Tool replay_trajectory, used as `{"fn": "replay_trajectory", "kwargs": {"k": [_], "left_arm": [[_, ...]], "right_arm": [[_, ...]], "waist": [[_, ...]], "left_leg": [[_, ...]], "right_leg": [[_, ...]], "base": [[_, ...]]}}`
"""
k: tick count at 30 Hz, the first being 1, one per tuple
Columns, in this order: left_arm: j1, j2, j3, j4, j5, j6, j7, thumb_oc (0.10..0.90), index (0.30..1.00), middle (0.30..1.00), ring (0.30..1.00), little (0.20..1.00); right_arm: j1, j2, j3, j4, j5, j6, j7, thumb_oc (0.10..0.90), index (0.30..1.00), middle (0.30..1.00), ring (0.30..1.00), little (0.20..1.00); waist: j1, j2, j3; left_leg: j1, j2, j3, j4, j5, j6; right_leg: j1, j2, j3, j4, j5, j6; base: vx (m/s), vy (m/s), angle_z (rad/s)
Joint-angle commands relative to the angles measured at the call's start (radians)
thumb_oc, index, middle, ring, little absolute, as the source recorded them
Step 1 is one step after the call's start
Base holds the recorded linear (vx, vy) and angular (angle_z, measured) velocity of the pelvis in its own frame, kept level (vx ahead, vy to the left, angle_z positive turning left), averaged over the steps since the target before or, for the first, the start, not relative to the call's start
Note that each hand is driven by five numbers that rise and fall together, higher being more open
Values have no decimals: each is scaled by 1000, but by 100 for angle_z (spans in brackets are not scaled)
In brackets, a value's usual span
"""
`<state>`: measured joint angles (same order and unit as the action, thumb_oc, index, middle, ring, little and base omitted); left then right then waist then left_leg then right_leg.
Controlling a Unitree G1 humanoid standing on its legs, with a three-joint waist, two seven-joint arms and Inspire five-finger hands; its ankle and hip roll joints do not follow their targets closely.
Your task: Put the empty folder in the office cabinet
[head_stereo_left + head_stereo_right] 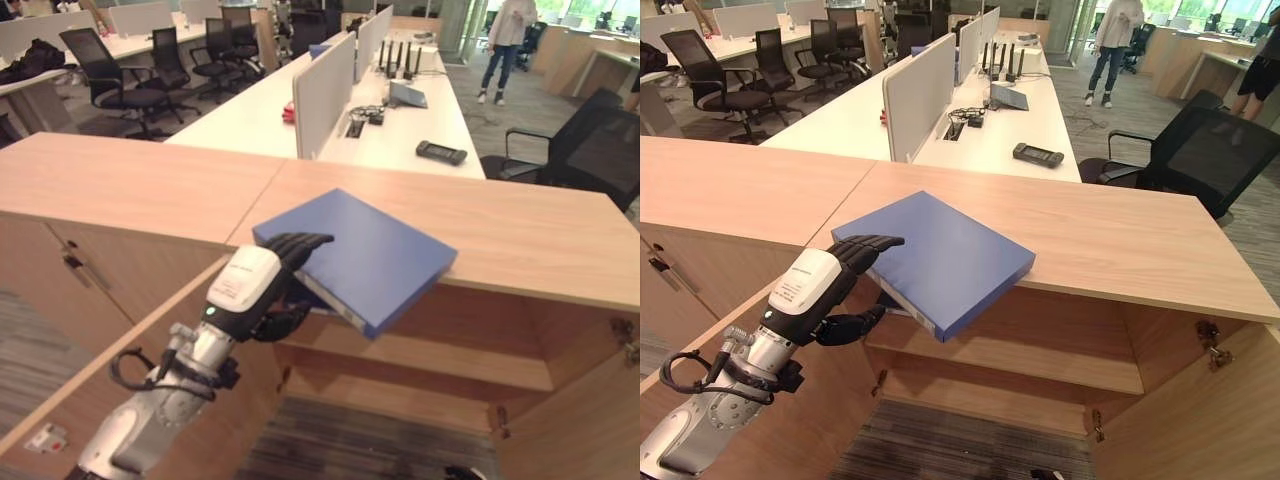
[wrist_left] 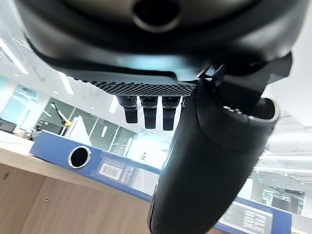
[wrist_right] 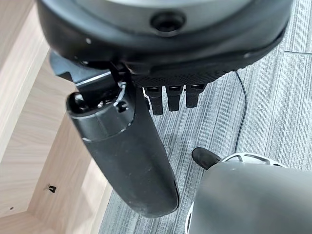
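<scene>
The blue folder (image 1: 360,255) lies flat on top of the wooden office cabinet (image 1: 540,235), one corner jutting out past the front edge, right above the open compartment. The left robot hand (image 1: 275,275) is on that overhanging part: fingers laid over the top face, thumb tucked beneath, but it is still open round the near edge of the folder. In the left wrist view the folder's spine (image 2: 107,165), with its round finger hole, runs along the cabinet's edge just past the thumb.

To my eye the step in hand is drawing the folder off the top and bringing it down to the shelf (image 1: 1040,360) inside. What this calls for is a firm pinch before anything else, because the grip sits at one edge and the weight of the folder lies well beyond it, so it will want to droop and twist. Better to slide it forward off the edge, keep it level, then lower it clear of the cabinet's lip and feed it in spine outward. The open door (image 1: 130,350) stands close beside the arm, so the path down is narrow.

The right robot hand (image 3: 146,141) hangs low over the grey carpet (image 3: 273,97), fingers slack and straight, holding nothing.
</scene>
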<state>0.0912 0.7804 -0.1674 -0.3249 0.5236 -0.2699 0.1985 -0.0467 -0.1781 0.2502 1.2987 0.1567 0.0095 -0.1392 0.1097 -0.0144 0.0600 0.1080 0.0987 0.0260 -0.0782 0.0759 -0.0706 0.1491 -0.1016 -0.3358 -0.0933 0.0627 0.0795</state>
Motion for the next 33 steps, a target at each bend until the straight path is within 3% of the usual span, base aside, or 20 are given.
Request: {"fn": "replay_trajectory", "kwargs": {"k": [1, 20, 33], "left_arm": [[-125, 44, -6, -88, 25, -40, 62, 800, 900, 900, 900, 900], [-289, 68, -209, 118, 206, -19, 52, 800, 900, 900, 900, 900], [-457, -35, -339, 415, 412, 93, 152, 800, 900, 900, 900, 900]], "right_arm": [[-48, -6, 32, -2, -36, -12, -8, 800, 900, 900, 900, 900], [-43, -32, 29, 22, -69, -1, -5, 800, 900, 900, 900, 900], [-50, -40, 49, 27, -91, 0, -11, 800, 900, 900, 900, 900]], "waist": [[-2, -37, -12], [-36, -24, -33], [-64, -20, -39]], "left_leg": [[43, -4, -48, -6, -100, 12], [72, -4, -29, -6, -112, 14], [85, -9, -17, -7, -122, 17]], "right_leg": [[-1, 24, -2, 43, -76, 11], [17, 30, 23, 33, -75, 11], [21, 29, 44, 32, -74, 12]], "base": [[0, 0, 0], [2, 4, -4], [5, 2, -1]]}}
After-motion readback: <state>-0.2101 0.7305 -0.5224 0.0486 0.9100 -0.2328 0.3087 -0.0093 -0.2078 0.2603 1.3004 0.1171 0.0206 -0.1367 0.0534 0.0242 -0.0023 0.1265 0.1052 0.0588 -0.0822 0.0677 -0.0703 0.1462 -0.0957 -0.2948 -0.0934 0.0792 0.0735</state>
